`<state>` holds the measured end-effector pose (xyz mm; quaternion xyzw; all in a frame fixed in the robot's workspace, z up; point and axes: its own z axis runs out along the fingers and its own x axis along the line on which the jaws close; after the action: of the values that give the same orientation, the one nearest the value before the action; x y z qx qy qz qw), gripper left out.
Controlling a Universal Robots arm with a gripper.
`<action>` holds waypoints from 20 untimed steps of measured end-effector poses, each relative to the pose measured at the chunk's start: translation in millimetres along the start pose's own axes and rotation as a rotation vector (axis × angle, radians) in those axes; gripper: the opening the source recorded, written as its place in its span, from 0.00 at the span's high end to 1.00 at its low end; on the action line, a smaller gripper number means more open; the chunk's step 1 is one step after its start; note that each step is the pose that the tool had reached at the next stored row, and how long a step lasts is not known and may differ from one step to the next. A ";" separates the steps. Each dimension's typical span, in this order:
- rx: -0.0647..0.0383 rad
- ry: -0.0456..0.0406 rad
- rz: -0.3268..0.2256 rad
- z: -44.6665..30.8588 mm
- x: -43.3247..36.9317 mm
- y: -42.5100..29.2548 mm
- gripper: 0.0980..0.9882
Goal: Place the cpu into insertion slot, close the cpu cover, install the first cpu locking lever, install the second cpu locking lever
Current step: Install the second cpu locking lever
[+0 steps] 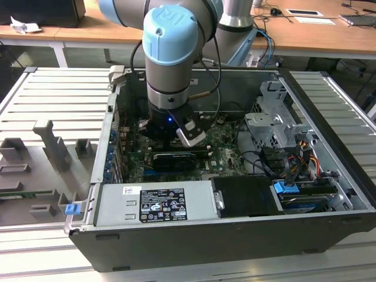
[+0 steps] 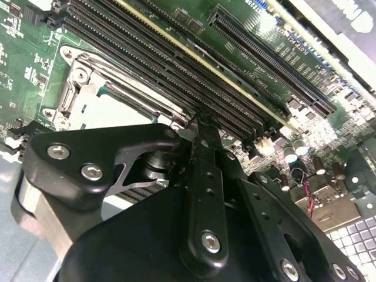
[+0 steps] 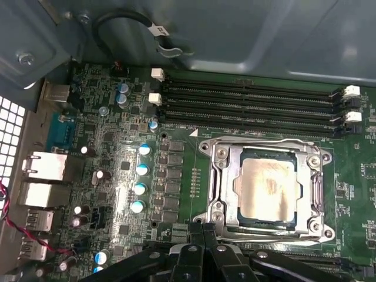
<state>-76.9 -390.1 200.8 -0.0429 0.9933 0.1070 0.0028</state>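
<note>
The arm is down inside the open computer case, at the centre of the exterior view, with the hand low over the green motherboard. In the first wrist view the cpu sits in the insertion slot, right of centre, and the cpu cover lies flat around it, its open centre showing the chip's bright top.

Risk, as I read it: the locking levers along the frame are thin spring wires, and a push slightly off line could let one slip and snap back, or drag the fingertips across the memory slots just beside the socket. Pressing too hard on the cover could also load the chip unevenly.

The hand, at the bottom edge of that view: fingers drawn together, tips all but meeting just beside the frame's near rim. In the second wrist view they look pinched shut, nothing visible between them; contact with a lever I cannot confirm.
</note>
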 end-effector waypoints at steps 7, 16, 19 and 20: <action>-0.013 -0.0010 0.000 3.4 3.4 -0.5 0.99; -0.016 -0.0015 0.000 -4.0 3.8 1.2 0.99; -0.016 -0.0014 0.000 -6.7 3.8 1.7 0.99; -0.016 -0.0014 0.000 -7.5 3.8 1.9 0.99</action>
<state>-80.8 -390.2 208.5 -0.0429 0.9924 0.1150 0.0032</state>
